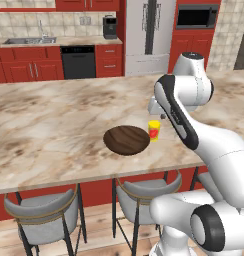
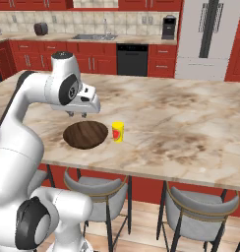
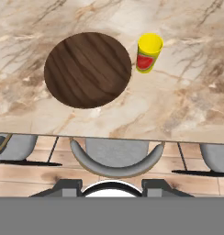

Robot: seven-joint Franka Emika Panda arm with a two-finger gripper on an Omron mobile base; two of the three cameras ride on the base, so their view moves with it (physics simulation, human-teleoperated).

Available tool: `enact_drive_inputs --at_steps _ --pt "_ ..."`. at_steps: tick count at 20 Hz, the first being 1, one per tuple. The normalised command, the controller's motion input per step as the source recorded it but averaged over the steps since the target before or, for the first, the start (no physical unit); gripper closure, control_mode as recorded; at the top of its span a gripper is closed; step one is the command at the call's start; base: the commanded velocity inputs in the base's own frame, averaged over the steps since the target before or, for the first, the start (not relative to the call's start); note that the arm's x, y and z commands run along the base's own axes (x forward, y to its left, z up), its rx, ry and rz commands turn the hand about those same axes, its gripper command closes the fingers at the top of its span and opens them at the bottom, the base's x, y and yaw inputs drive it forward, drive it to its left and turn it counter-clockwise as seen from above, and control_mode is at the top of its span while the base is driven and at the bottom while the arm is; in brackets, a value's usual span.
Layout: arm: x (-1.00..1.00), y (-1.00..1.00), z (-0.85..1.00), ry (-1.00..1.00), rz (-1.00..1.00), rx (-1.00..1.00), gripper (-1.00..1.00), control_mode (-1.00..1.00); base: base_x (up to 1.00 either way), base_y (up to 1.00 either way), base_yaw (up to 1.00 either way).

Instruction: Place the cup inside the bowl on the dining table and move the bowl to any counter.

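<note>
jaws' gap hidden; cup [image 1: 154, 130] in full view; stools [image 3: 115, 158] cut off.

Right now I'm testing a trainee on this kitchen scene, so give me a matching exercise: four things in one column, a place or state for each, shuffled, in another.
Things:
1. cup
2. bowl
3. stool
4. claw

Places or states:
A. tucked under the dining table edge
B. wide and empty, on the marble
C. raised above the table, holding nothing
D. upright beside the bowl, not in it

Pairs: 1-D, 2-B, 3-A, 4-C
</note>
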Motion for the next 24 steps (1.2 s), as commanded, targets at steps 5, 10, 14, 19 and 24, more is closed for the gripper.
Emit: enact_drive_inputs --at_steps 5,10,14,19,24 --pt "0.01 0.0 0.0 0.0 0.0 0.0 -1.0 -1.0 0.0 0.0 0.0" --pt "0.0 -0.11 0.0 0.0 0.0 0.0 -1.0 -1.0 0.0 0.0 0.0" --pt "0.0 -0.31 0.0 0.0 0.0 0.0 -1.0 -1.0 0.0 0.0 0.0" --pt "0.0 -0.37 0.0 0.0 -0.01 0.0 -1.0 -1.0 0.0 0.0 0.0" --pt "0.0 -0.27 0.0 0.0 0.0 0.0 -1.0 -1.0 0.0 0.0 0.0"
